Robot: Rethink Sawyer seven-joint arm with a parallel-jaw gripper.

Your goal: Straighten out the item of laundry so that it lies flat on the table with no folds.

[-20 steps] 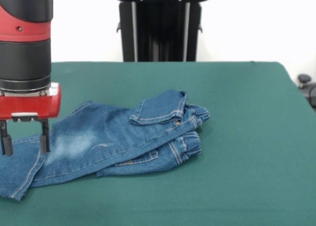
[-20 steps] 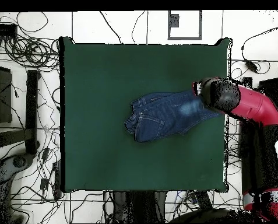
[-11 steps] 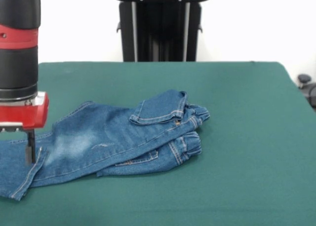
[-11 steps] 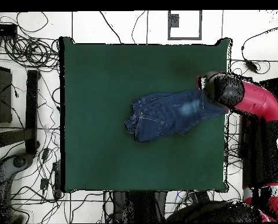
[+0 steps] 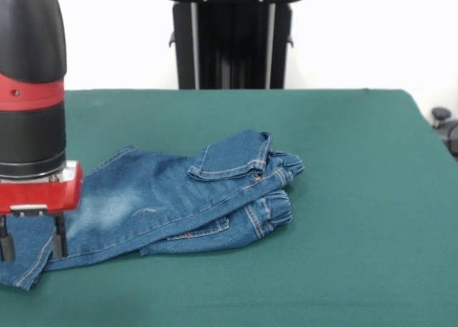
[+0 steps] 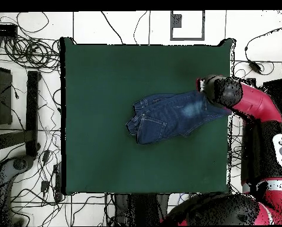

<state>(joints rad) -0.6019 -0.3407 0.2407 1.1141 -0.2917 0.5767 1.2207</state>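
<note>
Denim jeans (image 5: 179,202) folded on table (image 5: 358,198); pincer (image 5: 32,242) spread wide over leg hem.

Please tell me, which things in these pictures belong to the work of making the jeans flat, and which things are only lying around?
Part of the job:
- the jeans, still folded over at the waist end
- the green table under them
- the tool, open above the leg hems

Just lying about:
- cables on the floor around the table
- the black stand behind the table
</note>
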